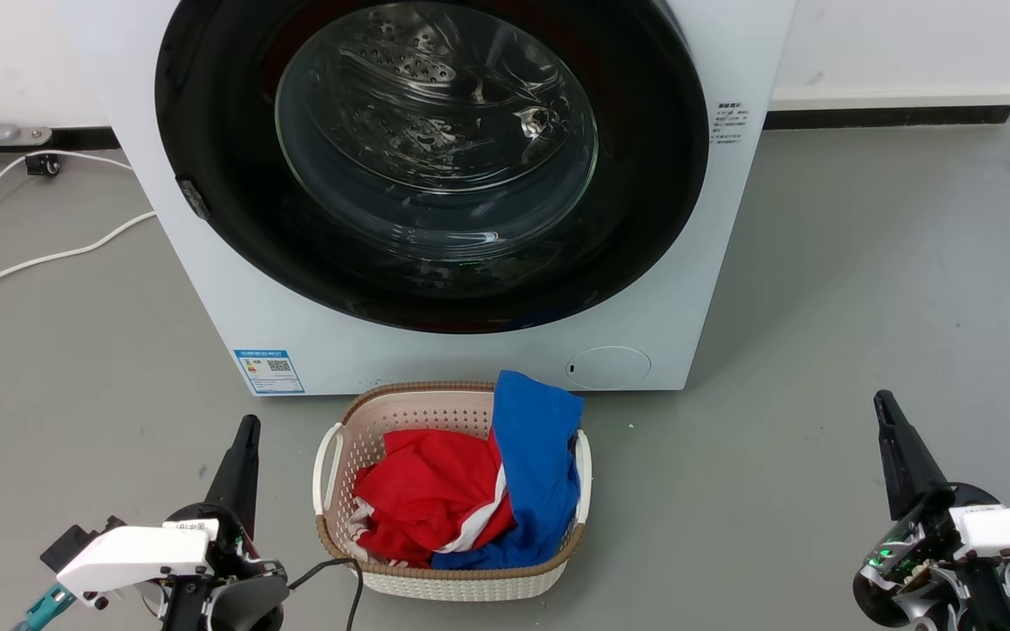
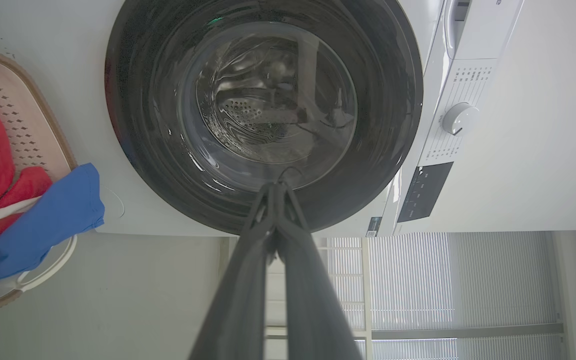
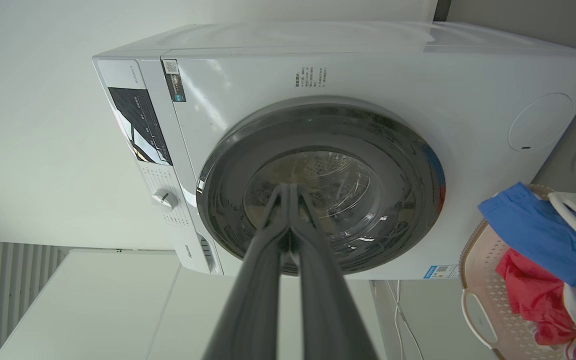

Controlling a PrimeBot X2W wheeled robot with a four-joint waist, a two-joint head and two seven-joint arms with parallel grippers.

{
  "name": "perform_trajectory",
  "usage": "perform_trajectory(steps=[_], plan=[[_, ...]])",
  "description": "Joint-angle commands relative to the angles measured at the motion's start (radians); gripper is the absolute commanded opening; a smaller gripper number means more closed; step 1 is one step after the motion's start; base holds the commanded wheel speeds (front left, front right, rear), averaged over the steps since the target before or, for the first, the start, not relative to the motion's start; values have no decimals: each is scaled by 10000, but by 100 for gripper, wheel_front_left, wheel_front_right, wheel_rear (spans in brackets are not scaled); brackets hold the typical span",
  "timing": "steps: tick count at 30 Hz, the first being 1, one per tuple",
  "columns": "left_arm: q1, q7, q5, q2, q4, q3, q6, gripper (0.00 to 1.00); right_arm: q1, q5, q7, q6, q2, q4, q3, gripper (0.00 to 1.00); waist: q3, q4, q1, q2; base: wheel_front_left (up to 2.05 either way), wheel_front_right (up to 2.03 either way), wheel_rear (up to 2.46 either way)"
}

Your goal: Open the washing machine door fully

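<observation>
The left gripper [image 1: 247,429] and right gripper [image 1: 885,405] are hovering low, fingers pressed together on nothing, well apart from the washing machine door [image 1: 435,166], which is sitting closed on the washing machine [image 1: 470,350], its top being cut off.

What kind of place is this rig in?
Probably a laundry corner, maybe a test room: a white front-loading washing machine, a laundry basket of red and blue clothes, bare grey floor.

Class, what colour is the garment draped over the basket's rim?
Blue cloth garment, on the rim of the beige perforated basket; best in head view.
</observation>
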Motion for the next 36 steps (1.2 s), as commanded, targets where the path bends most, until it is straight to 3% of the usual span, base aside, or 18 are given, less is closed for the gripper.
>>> perform_trajectory(steps=[1, 25, 26, 36], plan=[[-69, 19, -18, -4, 5, 22, -25, 0, -133, -85, 19, 0, 30, 11, -13, 0, 0, 0, 0, 0, 0, 0, 0], [-69, 20, -18, -4, 3, 21, -25, 0, -134, -78, 19, 0, 34, 12, -18, 0, 0, 0, 0, 0, 0, 0, 0], [1, -4, 1, 0, 1, -1, 0, 100, 1, -22, 5, 0, 4, 1, -8, 100, 1, 0, 0, 0, 0, 0, 0], [280, -407, 526, -23, 13, -28, 23, 100, 365, -651, -387, -5, 17, 15, -79, 100, 8, -3, 0, 0, 0, 0, 0]])
